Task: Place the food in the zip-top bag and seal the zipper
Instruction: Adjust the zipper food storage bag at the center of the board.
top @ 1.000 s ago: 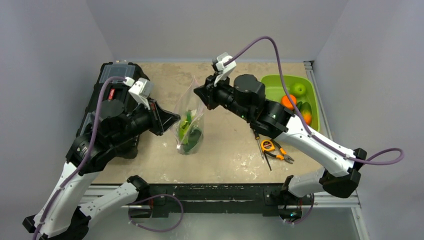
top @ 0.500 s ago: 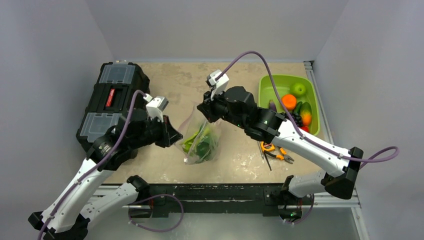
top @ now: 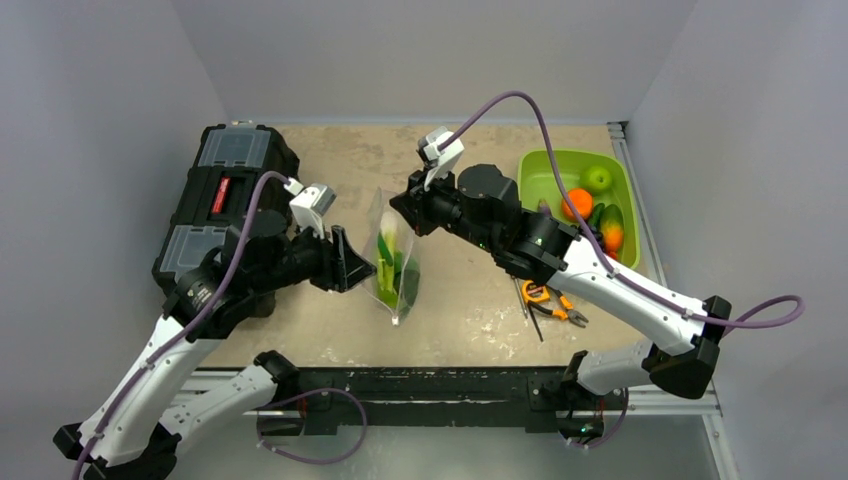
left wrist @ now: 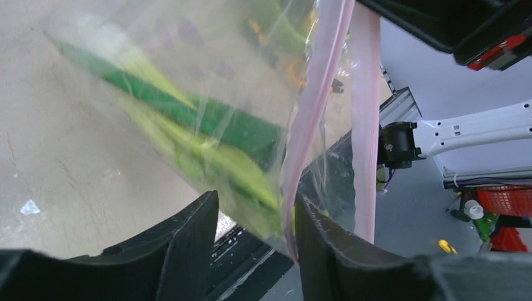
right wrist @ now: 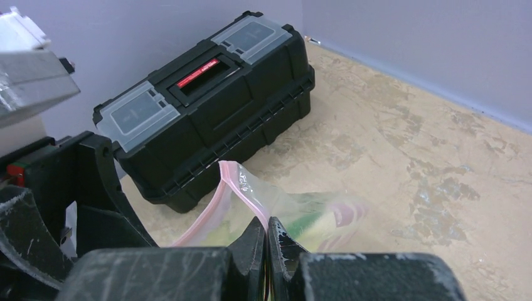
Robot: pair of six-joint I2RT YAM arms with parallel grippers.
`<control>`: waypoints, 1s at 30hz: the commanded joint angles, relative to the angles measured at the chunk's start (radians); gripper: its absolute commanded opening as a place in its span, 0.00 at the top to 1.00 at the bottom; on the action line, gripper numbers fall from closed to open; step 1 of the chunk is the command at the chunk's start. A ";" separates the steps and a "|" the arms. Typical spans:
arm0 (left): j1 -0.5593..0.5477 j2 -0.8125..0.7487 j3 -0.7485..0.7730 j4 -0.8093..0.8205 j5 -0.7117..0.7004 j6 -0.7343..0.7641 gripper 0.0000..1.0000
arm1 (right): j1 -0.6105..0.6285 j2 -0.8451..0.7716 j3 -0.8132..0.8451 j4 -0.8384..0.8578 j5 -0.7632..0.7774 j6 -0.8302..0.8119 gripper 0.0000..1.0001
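The clear zip-top bag (top: 402, 292) hangs over the table's middle with the leafy green food (top: 390, 262) inside it. My right gripper (top: 399, 206) is shut on the bag's top edge; in the right wrist view its jaws (right wrist: 266, 229) pinch the pink zipper (right wrist: 229, 177). Left of the bag stands my left gripper (top: 360, 264), open. In the left wrist view the bag's lower corner and the zipper (left wrist: 313, 94) lie between its spread fingers (left wrist: 254, 233), the strip against the right finger. The green food (left wrist: 207, 119) shows through the plastic.
A black toolbox (top: 225, 190) stands at the back left, close behind my left arm. At the back right is a lime-green bin (top: 545, 165) holding round fruits (top: 578, 203). Orange-handled pliers (top: 548, 298) and a screwdriver (top: 517, 285) lie under my right arm.
My left gripper has opened and let go of the bag. The bag, held spread between both grippers before, now hangs narrow from the right gripper alone, slightly farther back.
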 commanded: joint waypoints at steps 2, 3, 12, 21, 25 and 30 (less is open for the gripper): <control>0.005 -0.058 -0.038 0.005 0.027 -0.003 0.41 | 0.001 -0.016 0.049 0.087 -0.018 0.003 1.00; 0.006 -0.057 -0.042 0.001 0.035 -0.005 0.39 | 0.001 -0.018 0.048 0.089 -0.018 0.005 1.00; 0.003 -0.029 -0.062 0.004 0.082 -0.042 0.13 | 0.001 -0.014 0.054 0.089 -0.024 0.006 1.00; 0.002 -0.027 -0.061 0.056 0.129 -0.080 0.11 | 0.001 0.001 0.057 0.076 0.003 0.001 1.00; -0.004 -0.013 -0.127 0.080 0.144 -0.101 0.11 | 0.001 0.007 0.063 0.081 0.001 0.002 1.00; -0.014 0.001 -0.220 0.131 0.110 -0.113 0.15 | 0.002 0.012 0.068 0.091 -0.015 0.006 1.00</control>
